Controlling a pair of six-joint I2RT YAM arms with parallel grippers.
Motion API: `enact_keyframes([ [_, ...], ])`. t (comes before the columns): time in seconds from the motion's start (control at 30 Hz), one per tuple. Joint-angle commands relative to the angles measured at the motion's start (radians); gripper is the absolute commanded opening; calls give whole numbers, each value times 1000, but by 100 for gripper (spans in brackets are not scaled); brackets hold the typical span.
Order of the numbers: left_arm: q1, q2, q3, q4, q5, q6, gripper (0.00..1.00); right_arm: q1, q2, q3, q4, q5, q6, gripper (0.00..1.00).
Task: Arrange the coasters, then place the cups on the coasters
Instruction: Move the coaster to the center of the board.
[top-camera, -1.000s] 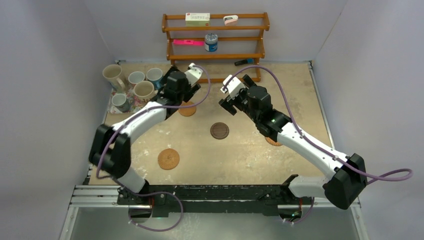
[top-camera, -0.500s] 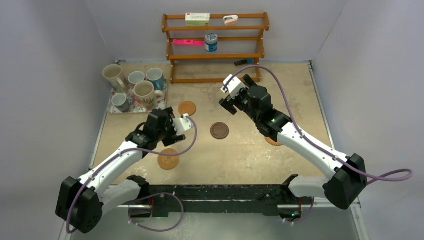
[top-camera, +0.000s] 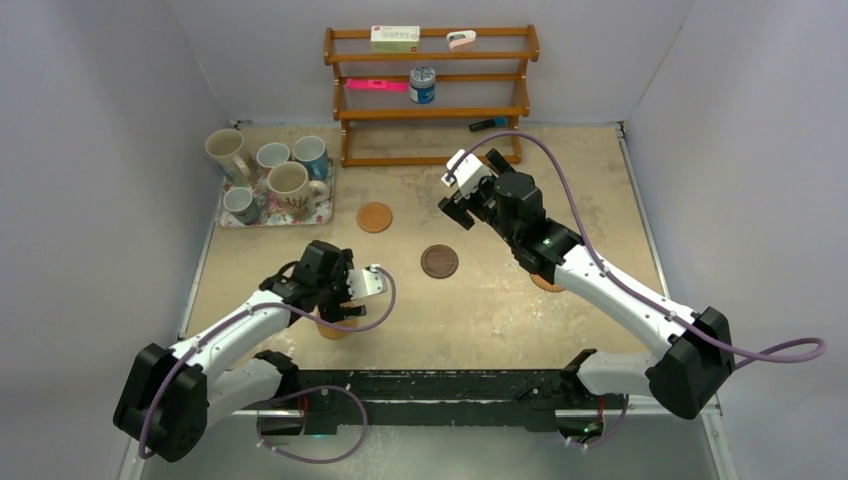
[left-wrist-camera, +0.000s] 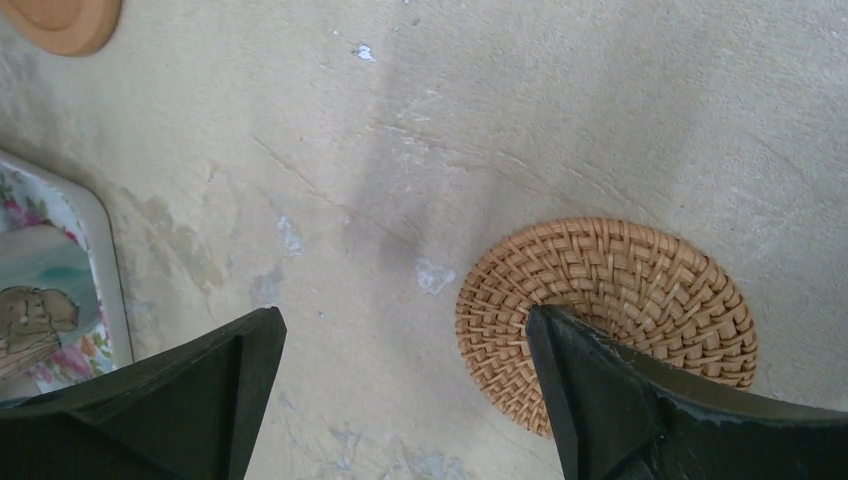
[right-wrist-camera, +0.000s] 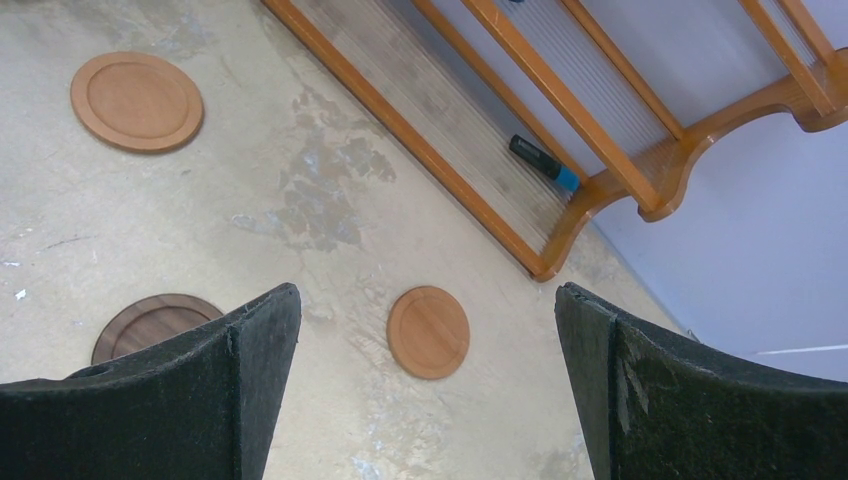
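Observation:
My left gripper (top-camera: 347, 300) hangs open low over the woven coaster (top-camera: 330, 326) near the front. In the left wrist view its right finger overlaps that woven coaster (left-wrist-camera: 620, 300), and bare table lies between the jaws of the left gripper (left-wrist-camera: 400, 320). A tan coaster (top-camera: 375, 217) and a dark brown coaster (top-camera: 439, 261) lie mid-table. Another coaster (top-camera: 547, 285) peeks out under the right arm. My right gripper (top-camera: 462, 196) is open and raised; a small tan coaster (right-wrist-camera: 428, 335) shows on the table between its jaws. Several cups (top-camera: 288, 182) stand on the floral tray (top-camera: 262, 216).
A wooden shelf (top-camera: 430, 112) stands at the back with a tin can (top-camera: 422, 85), a box and a pink item on it. A black marker (right-wrist-camera: 543, 163) lies by the shelf's foot. White walls close in on the left, right and back.
My left arm has swung back from beside the tray to the front and come down over the woven coaster. The right arm has not moved.

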Motion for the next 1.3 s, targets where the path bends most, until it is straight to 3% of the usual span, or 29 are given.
enact_keyframes([
  [0.0, -4, 59, -20, 54, 43, 24, 100, -3, -16, -7, 47, 25, -8, 99],
  [0.43, -67, 193, 25, 119, 106, -26, 100, -3, -18, -10, 52, 30, -13, 99],
  [0.77, -145, 321, 91, 192, 74, -86, 100, -3, -24, -14, 55, 30, -14, 99],
  [1.27, -169, 332, 132, 215, 62, -111, 100, -3, -23, -14, 56, 30, -16, 99],
])
